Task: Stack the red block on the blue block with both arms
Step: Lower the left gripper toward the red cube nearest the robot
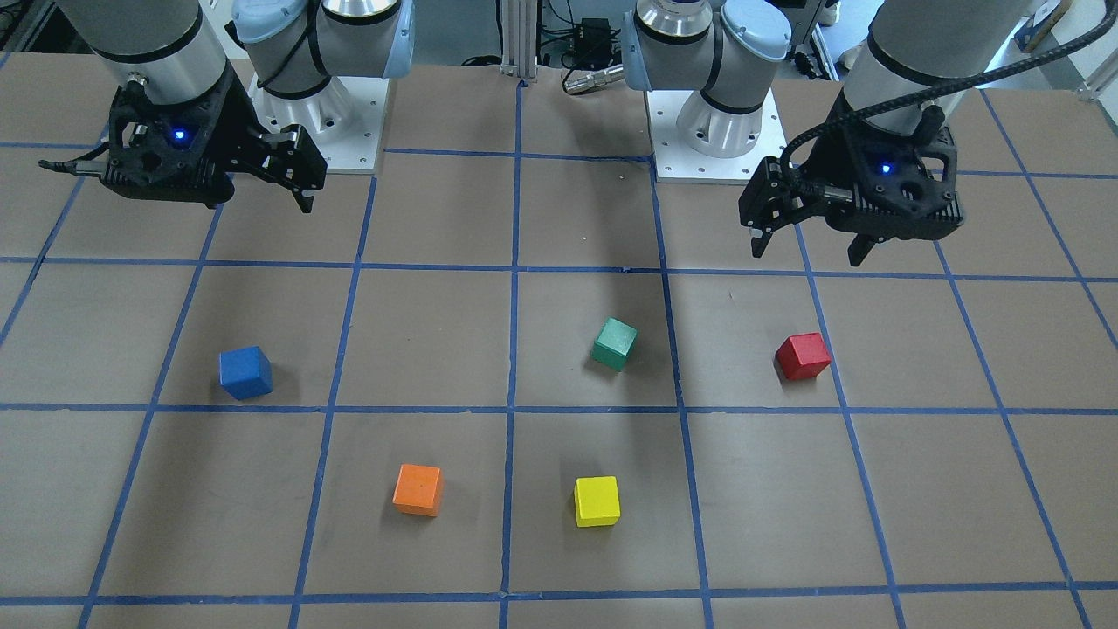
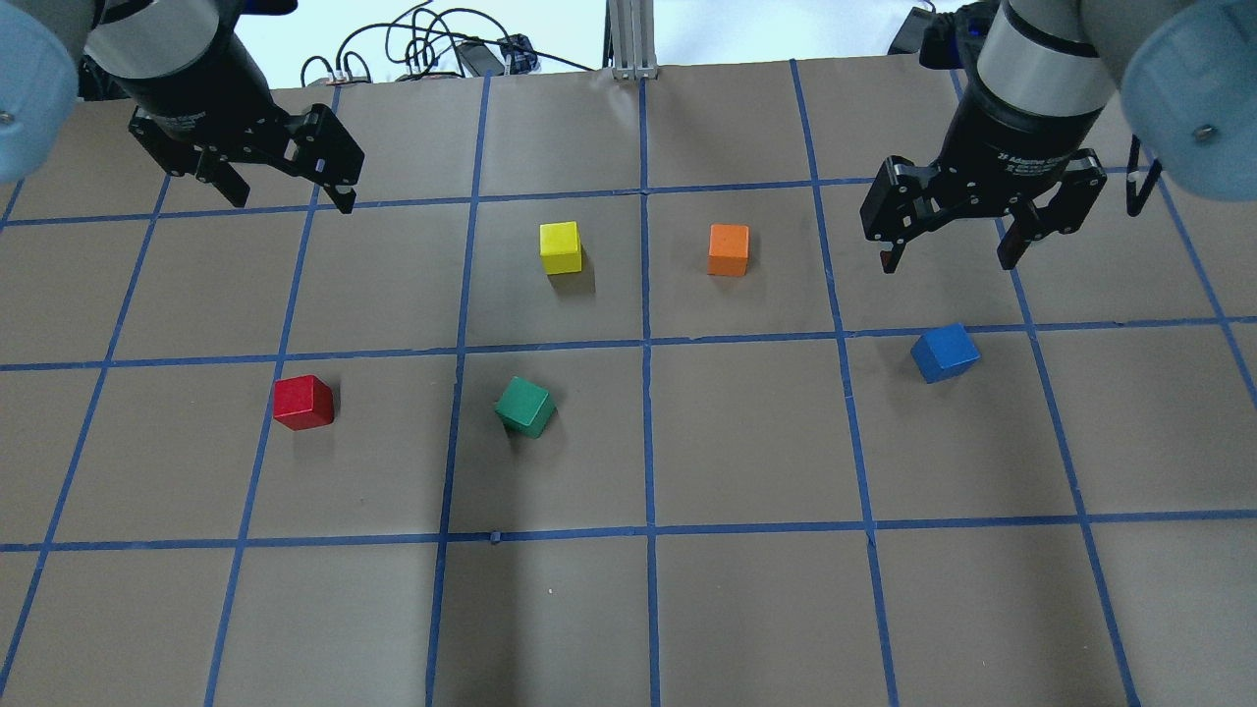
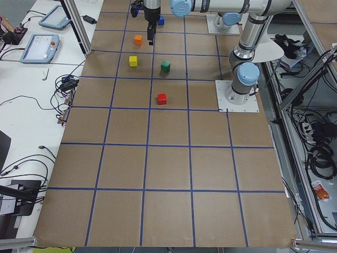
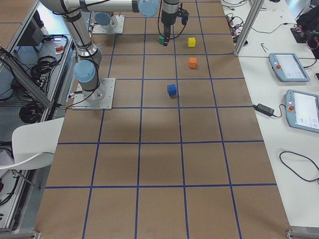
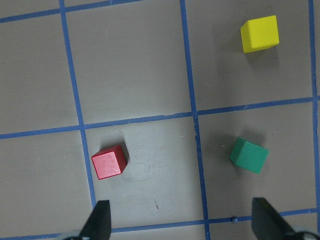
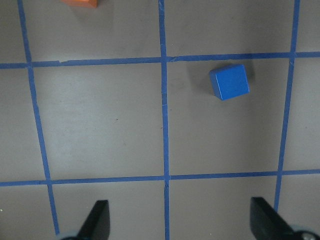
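Note:
The red block (image 2: 302, 403) lies on the table on my left side, on the right in the front view (image 1: 803, 356) and on the left in the left wrist view (image 5: 109, 162). My left gripper (image 2: 291, 196) hovers above the table beyond the red block, open and empty; its fingers (image 5: 100, 220) frame the bottom of the wrist view. The blue block (image 2: 945, 353) lies on my right side, on the left in the front view (image 1: 245, 372) and on the right in the right wrist view (image 6: 229, 82). My right gripper (image 2: 948, 260) hangs nearer to me than the blue block, open and empty.
A green cube (image 2: 525, 407) lies to the right of the red block. A yellow cube (image 2: 561, 247) and an orange cube (image 2: 729, 249) lie in the middle, farther out. The brown table (image 2: 648, 609) has a blue tape grid.

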Action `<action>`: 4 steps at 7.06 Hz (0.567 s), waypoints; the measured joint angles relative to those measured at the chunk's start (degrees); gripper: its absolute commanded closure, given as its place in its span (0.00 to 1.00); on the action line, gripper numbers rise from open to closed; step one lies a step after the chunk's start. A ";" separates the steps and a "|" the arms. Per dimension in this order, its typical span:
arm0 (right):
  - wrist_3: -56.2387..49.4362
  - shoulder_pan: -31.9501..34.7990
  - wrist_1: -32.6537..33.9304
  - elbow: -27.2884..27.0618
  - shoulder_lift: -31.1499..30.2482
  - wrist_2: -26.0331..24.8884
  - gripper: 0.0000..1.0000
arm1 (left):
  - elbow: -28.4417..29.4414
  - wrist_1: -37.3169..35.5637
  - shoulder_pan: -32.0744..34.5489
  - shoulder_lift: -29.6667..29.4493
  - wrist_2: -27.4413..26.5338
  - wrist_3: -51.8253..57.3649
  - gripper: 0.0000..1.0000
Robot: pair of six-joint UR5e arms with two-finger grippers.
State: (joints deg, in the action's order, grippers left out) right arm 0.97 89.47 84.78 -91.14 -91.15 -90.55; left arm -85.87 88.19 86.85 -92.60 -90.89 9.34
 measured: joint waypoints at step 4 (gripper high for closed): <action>0.05 0.00 -0.05 -0.06 -0.04 -0.11 0.00 | -0.42 -1.01 1.36 0.10 -0.12 -0.07 0.00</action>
State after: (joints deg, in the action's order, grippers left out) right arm 1.01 89.47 84.73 -91.20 -91.18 -90.66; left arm -86.29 87.18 88.21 -92.50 -91.00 9.27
